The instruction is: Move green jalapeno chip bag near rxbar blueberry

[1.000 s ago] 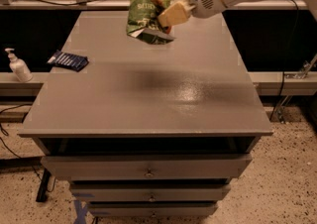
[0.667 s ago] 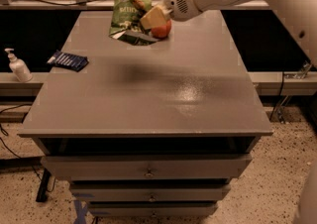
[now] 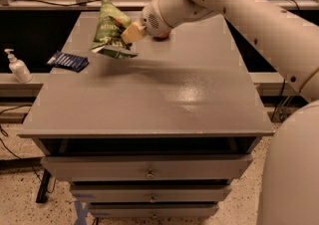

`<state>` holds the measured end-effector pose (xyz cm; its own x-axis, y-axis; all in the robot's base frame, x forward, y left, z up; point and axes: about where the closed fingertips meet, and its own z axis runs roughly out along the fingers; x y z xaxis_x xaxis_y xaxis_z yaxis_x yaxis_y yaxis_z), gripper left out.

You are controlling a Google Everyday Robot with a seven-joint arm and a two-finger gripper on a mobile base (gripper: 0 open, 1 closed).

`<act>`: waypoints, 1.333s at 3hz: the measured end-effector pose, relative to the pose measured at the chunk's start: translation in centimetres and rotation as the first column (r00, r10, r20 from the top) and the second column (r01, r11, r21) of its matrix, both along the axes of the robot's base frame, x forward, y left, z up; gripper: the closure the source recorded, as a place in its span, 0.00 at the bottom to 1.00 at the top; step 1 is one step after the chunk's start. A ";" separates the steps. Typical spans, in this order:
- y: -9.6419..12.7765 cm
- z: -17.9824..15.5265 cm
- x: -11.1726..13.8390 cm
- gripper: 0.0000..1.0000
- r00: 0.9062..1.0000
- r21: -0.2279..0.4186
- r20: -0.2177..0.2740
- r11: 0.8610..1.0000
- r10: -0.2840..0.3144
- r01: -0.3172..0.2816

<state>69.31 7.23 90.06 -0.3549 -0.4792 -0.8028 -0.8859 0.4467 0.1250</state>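
The green jalapeno chip bag [image 3: 110,31] hangs in the air above the back left part of the grey table [image 3: 149,99], crumpled and tilted. My gripper [image 3: 130,33] is shut on its right side, with the white arm reaching in from the upper right. The rxbar blueberry [image 3: 68,61], a small flat dark blue wrapper with light stripes, lies on the table near its left edge, a short way left of and below the bag. The bag and the bar are apart.
A white pump bottle [image 3: 17,66] stands on a lower ledge left of the table. Something reddish [image 3: 162,36] shows just under my wrist on the table. Drawers [image 3: 147,171] fill the table's front. My arm crosses the table's back right.
My gripper has carried the chip bag to the left and a little lower, closer to the blue bar. The bar has not moved.
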 end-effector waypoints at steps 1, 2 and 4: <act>2.5 -1.9 0.5 1.00 0.999 -0.022 -0.043 1.000 -0.016 0.015; 4.2 -4.0 0.8 1.00 0.996 -0.055 -0.081 0.998 -0.031 0.026; 4.7 -6.8 1.2 0.59 0.991 -0.117 -0.124 0.993 -0.051 0.036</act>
<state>70.48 11.94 83.27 -0.4727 -0.5469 -0.6909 -0.8457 0.5020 0.1812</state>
